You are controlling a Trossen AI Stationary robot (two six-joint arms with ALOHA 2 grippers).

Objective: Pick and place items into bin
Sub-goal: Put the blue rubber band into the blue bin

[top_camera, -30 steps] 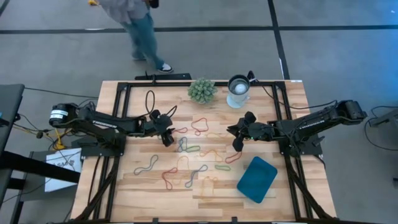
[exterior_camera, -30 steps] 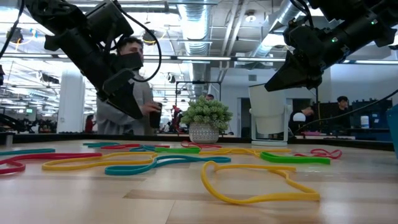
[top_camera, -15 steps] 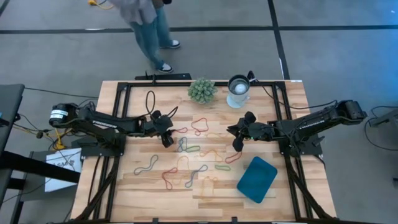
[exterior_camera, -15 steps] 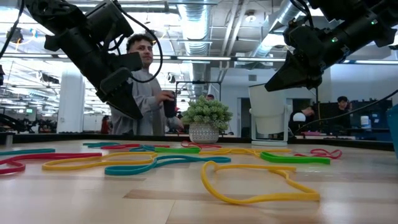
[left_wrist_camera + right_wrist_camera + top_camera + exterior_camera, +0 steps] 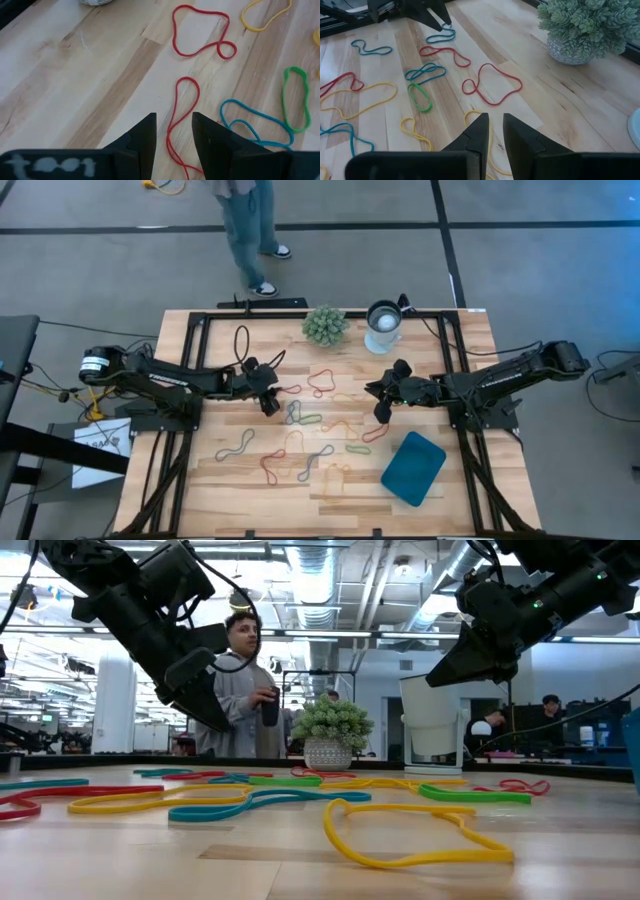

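Observation:
Several rubber bands in red, green, yellow, blue and orange lie flat on the wooden table around its middle (image 5: pixel 315 430). The teal bin (image 5: pixel 413 467) rests flat at the near right and no band shows in it. My left gripper (image 5: pixel 268 402) hangs above the table left of the bands, slightly open and empty. A long red band (image 5: pixel 186 79) lies on the wood below its fingertips (image 5: pixel 174 120). My right gripper (image 5: pixel 380 412) hangs right of the bands, its fingers nearly together and empty (image 5: pixel 495 120), over a yellow band (image 5: pixel 470 117).
A spiky green plant ball in a pot (image 5: pixel 325 325) and a round white-and-metal cup (image 5: pixel 383 327) stand at the table's far edge. A person (image 5: pixel 245 690) stands beyond the far edge. Black frame rails run along the table's left and right sides.
Both grippers and the bands have kept still. The person beyond the far edge has walked toward the right behind the table.

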